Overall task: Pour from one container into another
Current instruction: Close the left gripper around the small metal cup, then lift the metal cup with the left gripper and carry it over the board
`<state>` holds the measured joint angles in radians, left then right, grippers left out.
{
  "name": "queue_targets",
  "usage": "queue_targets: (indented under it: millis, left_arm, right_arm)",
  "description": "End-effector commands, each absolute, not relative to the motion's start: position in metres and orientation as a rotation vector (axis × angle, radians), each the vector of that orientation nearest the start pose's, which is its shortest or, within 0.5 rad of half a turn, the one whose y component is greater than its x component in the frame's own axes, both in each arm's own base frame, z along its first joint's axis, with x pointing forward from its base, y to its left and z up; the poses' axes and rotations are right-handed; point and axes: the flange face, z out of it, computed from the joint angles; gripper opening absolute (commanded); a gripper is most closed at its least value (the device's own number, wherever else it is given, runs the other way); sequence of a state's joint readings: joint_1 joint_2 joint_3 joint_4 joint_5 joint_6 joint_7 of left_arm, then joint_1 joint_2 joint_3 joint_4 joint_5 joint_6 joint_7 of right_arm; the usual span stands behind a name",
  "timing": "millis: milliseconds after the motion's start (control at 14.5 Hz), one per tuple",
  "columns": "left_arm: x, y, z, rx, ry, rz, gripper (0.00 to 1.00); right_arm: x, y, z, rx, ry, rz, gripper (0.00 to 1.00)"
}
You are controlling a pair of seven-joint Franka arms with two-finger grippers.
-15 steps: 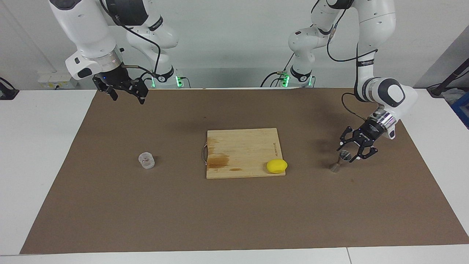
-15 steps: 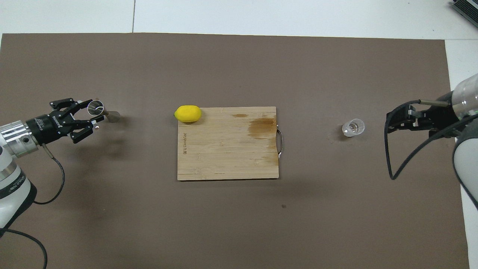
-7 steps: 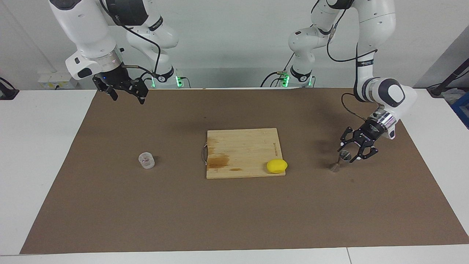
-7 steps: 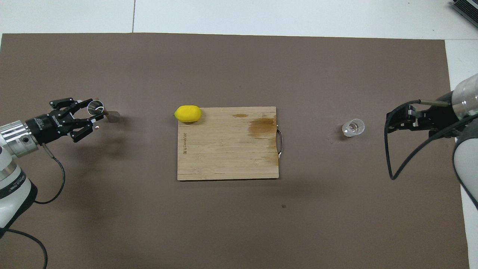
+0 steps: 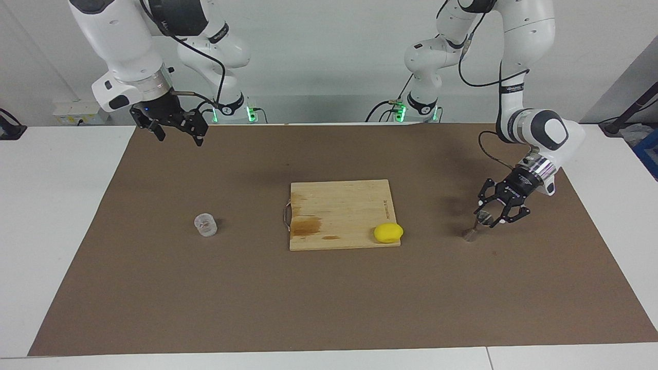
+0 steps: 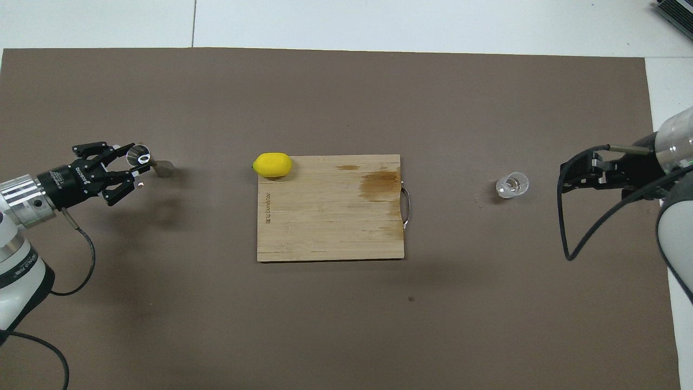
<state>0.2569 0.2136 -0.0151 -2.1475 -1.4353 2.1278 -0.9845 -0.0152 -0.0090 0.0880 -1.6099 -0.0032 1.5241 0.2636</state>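
The steel jigger (image 5: 469, 235) stands on the brown mat toward the left arm's end of the table, its foot low at the mat. My left gripper (image 5: 486, 218) comes in slantwise and is closing on the jigger's upper cone (image 6: 138, 156). The small clear cup (image 5: 205, 224) stands alone on the mat toward the right arm's end (image 6: 512, 184). My right gripper (image 5: 180, 137) hangs open and empty, high over the mat's edge by its own base. In the overhead view the right gripper (image 6: 563, 177) sits beside the cup, apart from it.
A wooden cutting board (image 5: 339, 205) with a metal handle and a dark stain lies mid-mat between cup and jigger. A yellow lemon (image 5: 388, 232) rests on the board's corner nearest the jigger, on the edge farther from the robots.
The left gripper's fingers have closed in on the jigger's upper cone. The jigger has barely shifted. The right arm has not moved.
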Motion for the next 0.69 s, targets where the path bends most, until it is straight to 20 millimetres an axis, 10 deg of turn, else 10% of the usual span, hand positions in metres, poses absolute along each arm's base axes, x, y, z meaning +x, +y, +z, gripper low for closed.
queue_targets:
  millis: [0, 619]
  left_arm:
    - [0.559, 0.091, 0.308, 0.916, 1.886, -0.646, 0.00]
    - [0.590, 0.037, 0.355, 0.917, 1.722, -0.840, 0.00]
  right_arm:
    - [0.537, 0.036, 0.609, -3.147, 0.274, 0.113, 0.99]
    - [0.537, 0.036, 0.609, -3.147, 0.274, 0.113, 0.99]
